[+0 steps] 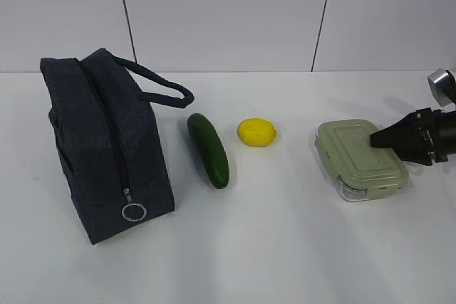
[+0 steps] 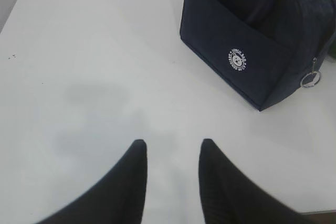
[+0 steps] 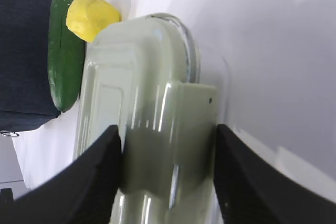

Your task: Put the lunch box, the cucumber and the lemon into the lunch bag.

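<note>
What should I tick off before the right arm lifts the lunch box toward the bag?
1. Right gripper straddles the lunch box: ok, one finger on each side of the lid's clip end.
2. Fingers firmly closed on it: cannot tell.
3. Lunch bag open to receive: ok, zipper looks undone with its ring pull low on the front.
4. Cucumber and lemon not under the gripper: ok, they lie on the table between bag and box.
5. Left gripper empty: ok, open over bare table beside the bag.
</note>
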{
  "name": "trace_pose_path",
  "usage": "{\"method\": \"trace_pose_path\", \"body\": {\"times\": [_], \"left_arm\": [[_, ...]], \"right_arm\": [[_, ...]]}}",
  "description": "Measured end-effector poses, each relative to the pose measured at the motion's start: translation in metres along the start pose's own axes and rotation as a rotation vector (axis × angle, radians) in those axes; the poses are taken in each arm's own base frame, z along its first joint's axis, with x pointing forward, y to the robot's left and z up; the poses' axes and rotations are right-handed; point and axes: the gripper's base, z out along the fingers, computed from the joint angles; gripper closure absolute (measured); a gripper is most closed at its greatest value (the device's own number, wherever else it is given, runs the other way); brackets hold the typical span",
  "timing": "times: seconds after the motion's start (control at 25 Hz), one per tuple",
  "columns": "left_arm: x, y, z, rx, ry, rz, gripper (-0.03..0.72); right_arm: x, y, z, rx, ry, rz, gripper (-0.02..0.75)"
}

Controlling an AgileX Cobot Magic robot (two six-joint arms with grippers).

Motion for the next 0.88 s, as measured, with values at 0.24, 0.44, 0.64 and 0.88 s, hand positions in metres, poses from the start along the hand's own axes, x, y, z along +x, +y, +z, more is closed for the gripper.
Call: {"method": "trace_pose_path", "body": {"times": [0.24,0.44,0.64,0.88], "left_arm": [[0.0000,0.0000,0.0000,0.000,0.000,0.000,0.446],[0.0000,0.0000,0.0000,0.000,0.000,0.000,0.446],[0.0000,0.0000,0.0000,0.000,0.000,0.000,0.446],[0.0000,0.0000,0.0000,0.000,0.000,0.000,0.446]], "right_arm": [[0.0000,0.0000,0.0000,0.000,0.000,0.002,0.337],[0.0000,0.0004,0.0006,-0.001,0.001,0.001,0.338],[-0.0002,0.0004,0.0006,-0.002,-0.001,0.002,0.339],[-0.0002,0.0006,0.0006,-0.003,0.000,0.014,0.339]]}}
